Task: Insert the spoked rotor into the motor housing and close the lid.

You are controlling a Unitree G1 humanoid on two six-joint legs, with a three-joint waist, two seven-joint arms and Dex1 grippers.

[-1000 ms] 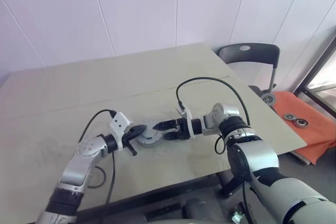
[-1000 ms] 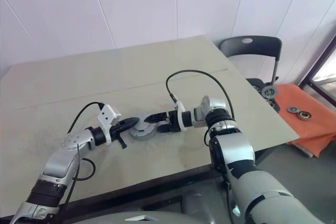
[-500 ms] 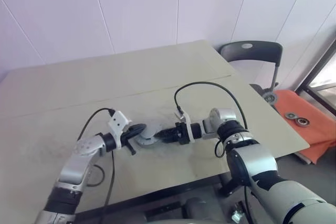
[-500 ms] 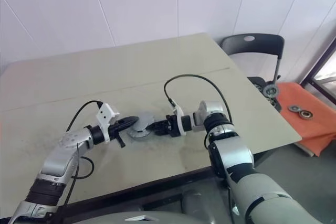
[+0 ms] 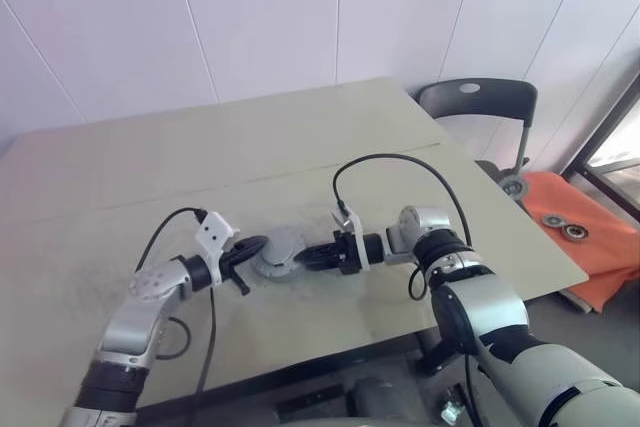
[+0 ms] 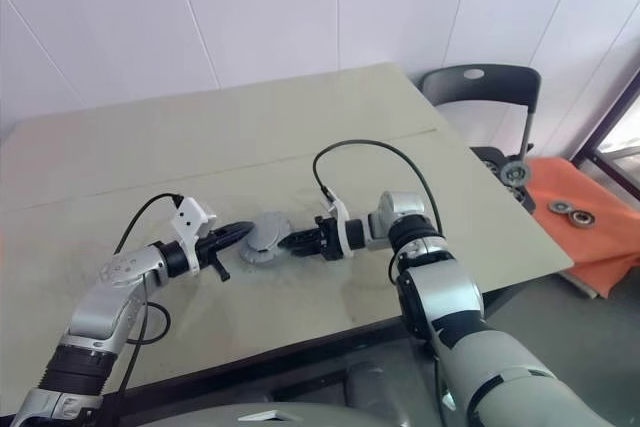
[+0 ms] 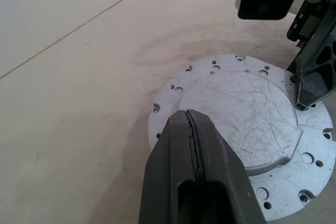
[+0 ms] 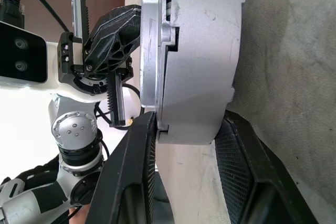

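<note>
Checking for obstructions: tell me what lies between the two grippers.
A grey metal disc lies between the left gripper and the right gripper, which clamps its edge; both eye views show this.

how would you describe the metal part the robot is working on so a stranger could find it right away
Look at the beige table, near its front edge, where the two grippers meet. Between them sits a round silvery-grey motor assembly, the right gripper clamped on its rim. Its flat lid is scratched, with small holes around its flange.

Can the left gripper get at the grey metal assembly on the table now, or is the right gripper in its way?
Probably yes. The left gripper, jaws shut, hovers at the near rim of the assembly. The right gripper clamps the opposite edge, so that side stays free.
</note>
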